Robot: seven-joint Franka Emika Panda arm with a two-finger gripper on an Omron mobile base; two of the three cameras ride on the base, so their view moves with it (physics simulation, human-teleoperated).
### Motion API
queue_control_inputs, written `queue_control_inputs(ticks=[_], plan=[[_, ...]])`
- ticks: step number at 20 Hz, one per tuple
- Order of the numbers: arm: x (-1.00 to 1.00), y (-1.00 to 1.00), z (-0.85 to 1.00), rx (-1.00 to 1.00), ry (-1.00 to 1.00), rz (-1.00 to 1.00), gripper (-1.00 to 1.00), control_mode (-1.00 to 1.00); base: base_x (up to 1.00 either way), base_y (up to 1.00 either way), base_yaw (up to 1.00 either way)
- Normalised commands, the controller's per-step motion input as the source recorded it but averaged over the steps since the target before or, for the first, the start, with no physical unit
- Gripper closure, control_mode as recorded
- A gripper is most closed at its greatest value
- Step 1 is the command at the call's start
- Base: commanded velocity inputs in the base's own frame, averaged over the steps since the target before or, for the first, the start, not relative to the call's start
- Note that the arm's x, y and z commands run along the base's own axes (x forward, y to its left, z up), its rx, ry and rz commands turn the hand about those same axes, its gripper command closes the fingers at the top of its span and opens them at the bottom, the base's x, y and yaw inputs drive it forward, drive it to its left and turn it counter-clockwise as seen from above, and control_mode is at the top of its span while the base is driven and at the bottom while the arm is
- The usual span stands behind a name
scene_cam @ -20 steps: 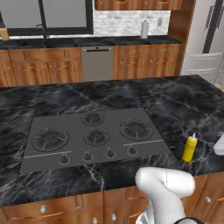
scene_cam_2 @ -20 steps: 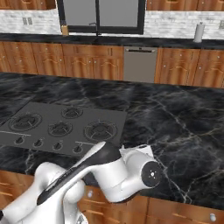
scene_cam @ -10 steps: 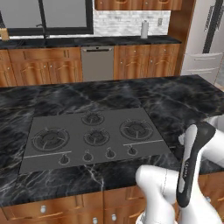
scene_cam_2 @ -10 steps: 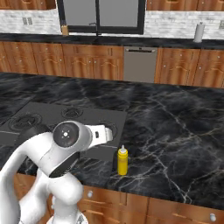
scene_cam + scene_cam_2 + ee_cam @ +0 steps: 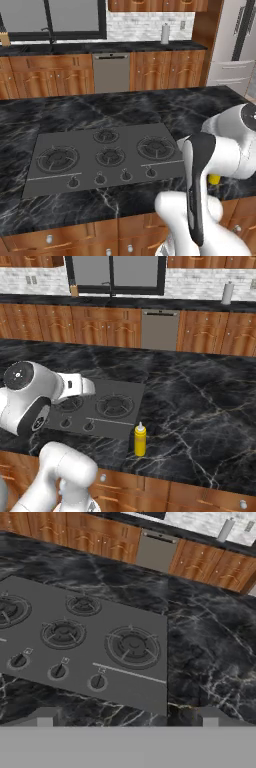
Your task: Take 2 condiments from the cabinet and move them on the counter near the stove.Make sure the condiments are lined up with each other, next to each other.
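1 yellow bottle [image 5: 140, 440] near counter [image 5: 210, 406] front edge, just right of stove [image 5: 112, 408]

No text, label, brand, number or sign can be read anywhere. The yellow squeeze bottle [image 5: 140, 440] on the black marble table [image 5: 200, 406] carries a faint brownish print on its yellow body, too blurred to read. The stove [image 5: 75, 647] has small pale marks beside its knobs [image 5: 97, 682], too small and blurred to make out as characters. The dishwasher front [image 5: 111, 73] is blank.
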Motion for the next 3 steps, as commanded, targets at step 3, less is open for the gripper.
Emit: queue_control_inputs(ticks=[3], plan=[[-0.21, 0.64, 0.07, 0.03, -0.30, 0.00, -1.00, -1.00, 0.00, 0.00, 0.00]])
